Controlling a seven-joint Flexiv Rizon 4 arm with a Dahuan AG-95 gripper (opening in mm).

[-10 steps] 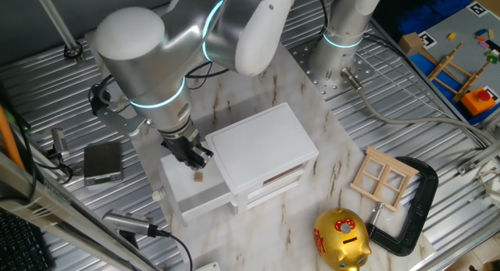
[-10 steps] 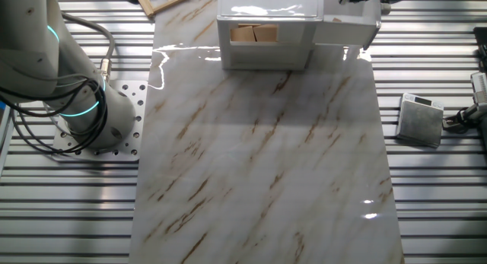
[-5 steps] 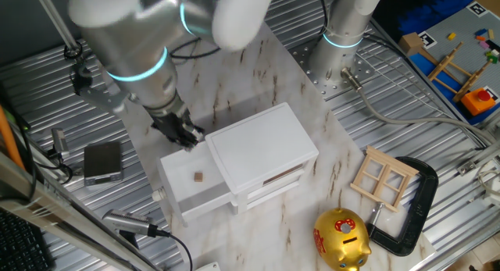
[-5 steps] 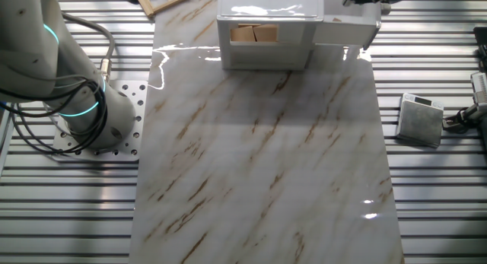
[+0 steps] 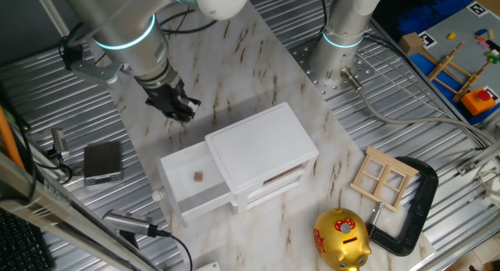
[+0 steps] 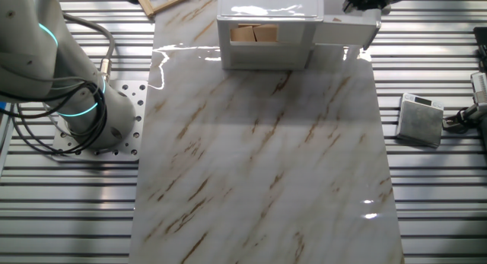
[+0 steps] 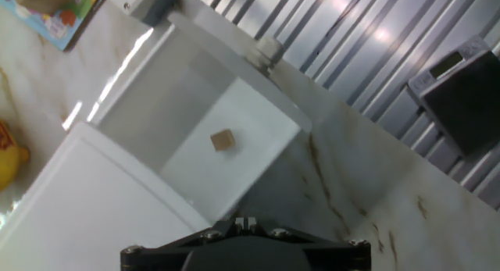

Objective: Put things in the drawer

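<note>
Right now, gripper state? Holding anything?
Gripper: holding nothing; closed. The brown block lies in the open top drawer.

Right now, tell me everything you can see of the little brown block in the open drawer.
The tiny brown cube-like block looks like wood, plain and unmarked. It lies on the floor of the pulled-out white top drawer, roughly mid-floor, clear of the walls. Nothing touches it but the drawer floor; the fingers are up and away from it.

I see the tiny brown block (image 5: 198, 177) lying flat on the floor of the pulled-out white top drawer (image 5: 181, 189), clear of its walls.
</note>
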